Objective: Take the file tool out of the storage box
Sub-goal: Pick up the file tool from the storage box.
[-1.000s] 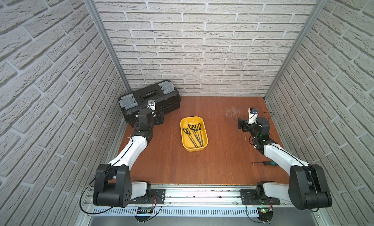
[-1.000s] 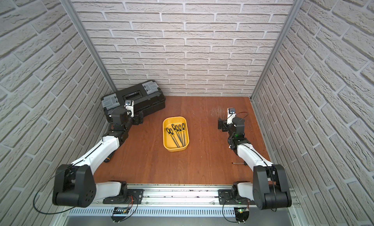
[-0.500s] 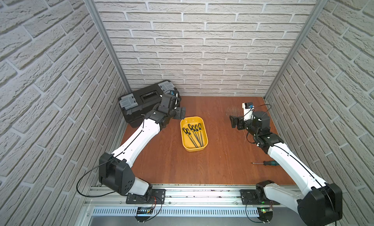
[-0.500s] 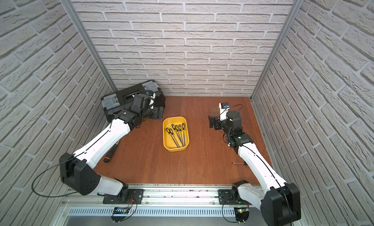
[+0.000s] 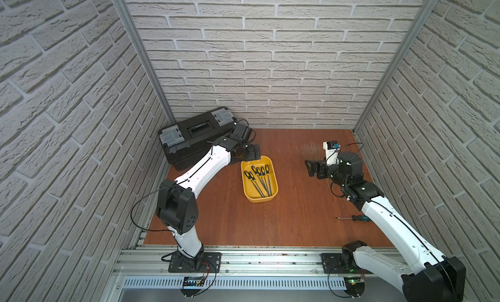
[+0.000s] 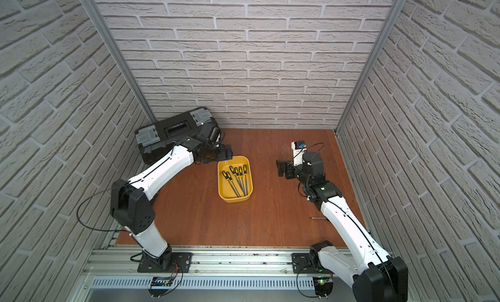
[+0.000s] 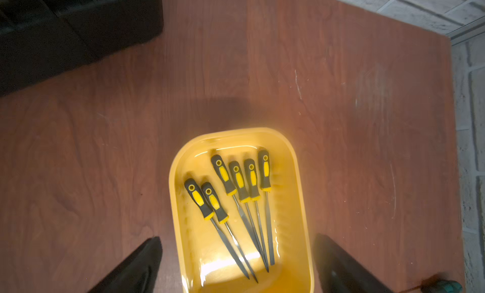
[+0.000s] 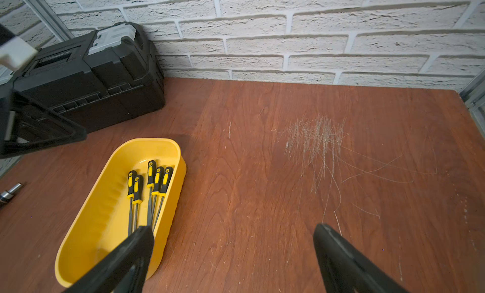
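The storage box, a shallow yellow tray (image 5: 253, 196) (image 6: 228, 195), lies mid-table in both top views. Several file tools (image 5: 260, 176) (image 7: 237, 180) (image 8: 151, 180) with black-and-yellow handles lie side by side in it, handles toward the back wall. My left gripper (image 5: 253, 152) (image 7: 236, 241) hovers open over the tray's far end; its two fingers straddle the tray's width with nothing between them but the tray below. My right gripper (image 5: 311, 168) (image 8: 233, 230) is open and empty above bare wood to the tray's right.
A large black toolbox (image 5: 194, 138) (image 8: 86, 76) with grey latches stands in the back left corner, just behind the left arm. A green-handled screwdriver (image 5: 354, 218) lies at the front right beside the right arm. A metal-tipped tool (image 8: 9, 192) lies left of the tray.
The left arm swung right from beside the toolbox to above the tray's far end. The right gripper moved toward the table's middle. The files have not moved.
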Tool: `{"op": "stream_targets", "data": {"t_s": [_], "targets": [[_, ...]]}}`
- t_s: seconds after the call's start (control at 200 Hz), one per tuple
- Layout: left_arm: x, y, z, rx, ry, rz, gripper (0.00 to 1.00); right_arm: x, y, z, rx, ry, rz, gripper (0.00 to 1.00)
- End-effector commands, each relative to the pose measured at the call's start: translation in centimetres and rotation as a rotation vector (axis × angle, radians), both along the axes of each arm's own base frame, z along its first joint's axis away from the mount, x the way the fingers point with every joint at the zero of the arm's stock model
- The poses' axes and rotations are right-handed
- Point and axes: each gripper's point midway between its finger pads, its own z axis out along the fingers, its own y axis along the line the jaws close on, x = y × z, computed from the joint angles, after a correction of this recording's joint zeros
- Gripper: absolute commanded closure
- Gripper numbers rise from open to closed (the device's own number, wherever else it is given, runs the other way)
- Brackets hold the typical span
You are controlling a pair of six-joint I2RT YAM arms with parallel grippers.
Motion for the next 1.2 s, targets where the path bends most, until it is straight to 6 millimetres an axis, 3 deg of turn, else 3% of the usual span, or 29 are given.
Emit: {"op": "stream_targets", "data": {"t_s": [0.0, 0.165, 0.385, 0.51, 0.645, 1.195], "targets": [[0.9, -1.1, -0.6, -0.039, 0.031, 0.069, 0.11, -0.9, 0.8, 1.3, 0.028, -0.019, 0.035, 0.01], [2.1, -2.4, -3.2, -0.008, 0.065, 0.085, 0.12, -1.9, 1.2, 1.5, 0.037, -0.013, 0.057, 0.01], [3.5, -3.6, -6.0, 0.008, 0.092, 0.121, 0.22, -2.4, 1.2, 1.2, 0.042, -0.005, 0.053, 0.01], [4.1, -3.7, -7.2, 0.022, 0.102, 0.145, 0.33, -2.6, 1.2, 0.9, 0.045, -0.002, 0.052, 0.01], [4.4, -3.6, -8.4, 0.054, 0.116, 0.158, 0.52, -2.7, 1.3, 0.4, 0.047, 0.006, 0.053, 0.01], [4.5, -2.5, -12.0, 0.168, 0.168, 0.209, 0.61, -2.7, 1.6, -1.0, 0.036, 0.042, 0.043, 0.01]]}}
